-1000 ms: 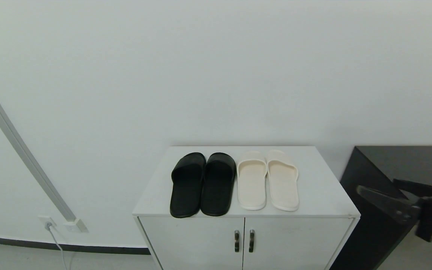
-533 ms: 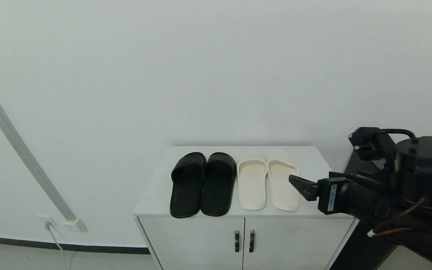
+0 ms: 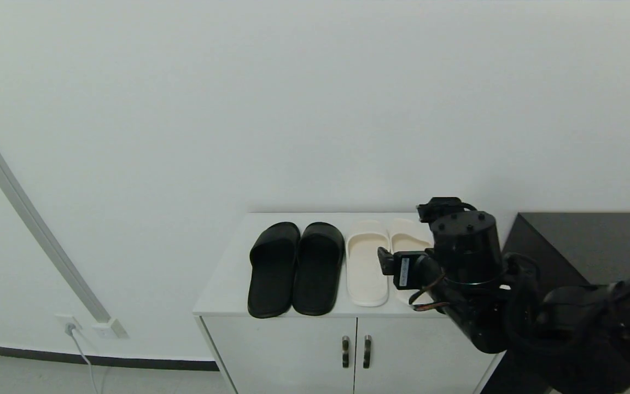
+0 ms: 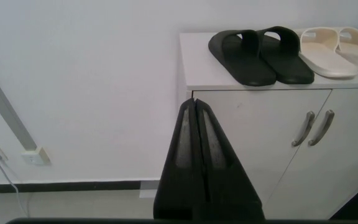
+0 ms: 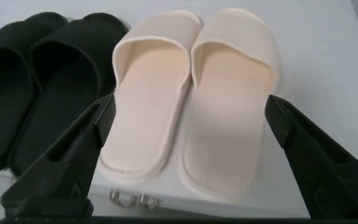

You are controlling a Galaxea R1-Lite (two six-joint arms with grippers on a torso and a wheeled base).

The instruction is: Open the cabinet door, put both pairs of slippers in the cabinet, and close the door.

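Observation:
A white cabinet (image 3: 222, 284) stands against the wall, both doors shut, with two dark handles (image 3: 355, 351) at the middle seam. A black pair of slippers (image 3: 293, 268) lies on its top, and a cream pair (image 3: 367, 265) lies to their right. My right gripper (image 3: 385, 262) hangs just above the cream pair (image 5: 191, 93), partly hiding the right one. In the right wrist view it (image 5: 190, 106) is open wide, its fingers straddling both cream slippers. My left gripper (image 4: 194, 102) is shut and empty, held low in front of the cabinet's (image 4: 247, 124) left corner.
A black table (image 3: 594, 235) stands close to the cabinet's right side. On the wall at the left, a grey conduit (image 3: 25, 208) runs slantwise down to a socket with a cable (image 3: 69, 327). Bare floor lies left of the cabinet.
My right arm has swung in from the right edge, leftward and downward, to above the cream slippers. The slippers and doors have not moved.

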